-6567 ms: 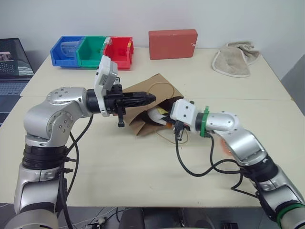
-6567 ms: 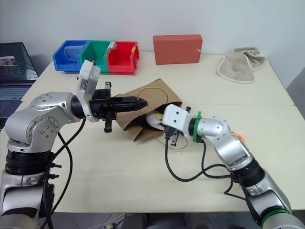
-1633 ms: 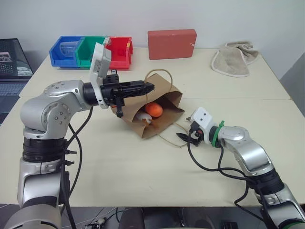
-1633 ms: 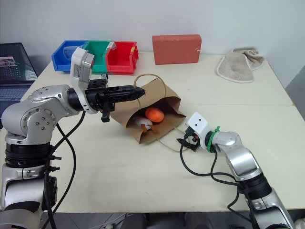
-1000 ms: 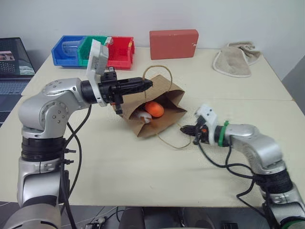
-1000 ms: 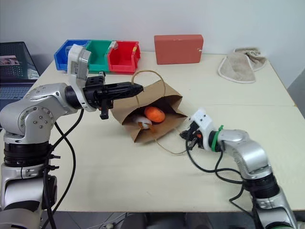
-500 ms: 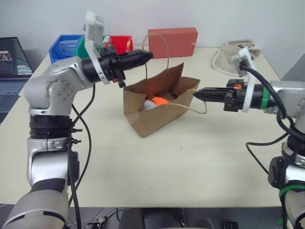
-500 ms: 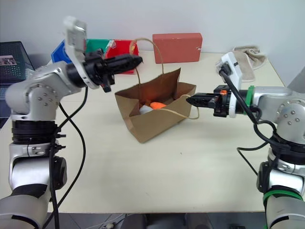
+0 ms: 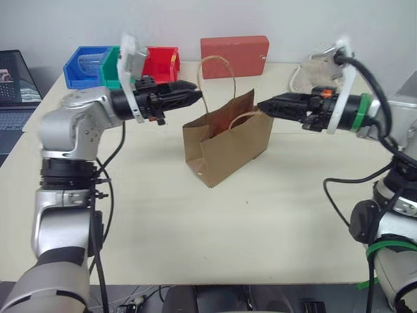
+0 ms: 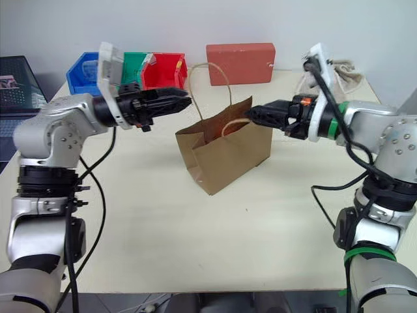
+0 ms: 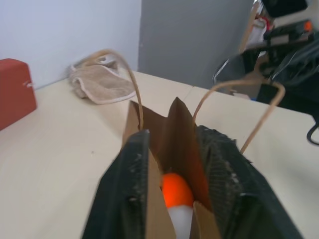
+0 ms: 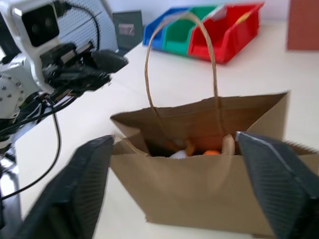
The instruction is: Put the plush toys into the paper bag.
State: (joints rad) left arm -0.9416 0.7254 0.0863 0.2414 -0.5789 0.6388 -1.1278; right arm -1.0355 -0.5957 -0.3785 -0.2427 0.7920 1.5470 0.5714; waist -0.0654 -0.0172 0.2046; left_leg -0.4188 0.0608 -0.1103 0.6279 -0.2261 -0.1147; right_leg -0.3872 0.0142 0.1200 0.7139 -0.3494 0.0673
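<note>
The plush toys, a small orange carrot-shaped soft toy [image 11: 175,191] and a white egg-shaped one [image 11: 180,219], lie at the bottom of the brown kraft paper bag [image 9: 228,147]. The left wrist view looks down between the bag's walls onto them, the orange one against the white. The bag stands upright near the middle of the pale tabletop [image 9: 195,228], mouth up. One thin tan loop handle [image 9: 218,60] stands tall and the other [image 9: 242,117] droops by the rim.

The left gripper [image 9: 192,96] hangs level just beside the bag's left end, near the tall handle, with its jaws released and parted to either side of that end. The right gripper [image 9: 262,106] points at the opposite top corner, close to the drooping handle, its jaws spread wide and grasping nothing. Whether either fingertip touches the paper, I cannot tell.

Both toys look light and squashy, so they should neither tip the bag nor strain it. The bag is the delicate part. Its thin paper is stiff along the folds but will crease or buckle if a wall is pinched, and being nearly empty it would probably slide or topple from a sideways nudge. If it has to be moved, the loop handles or the folded top rim are the places to grip, lifting straight up. By the look of it the task is done, and the arms can draw away without brushing the bag.
</note>
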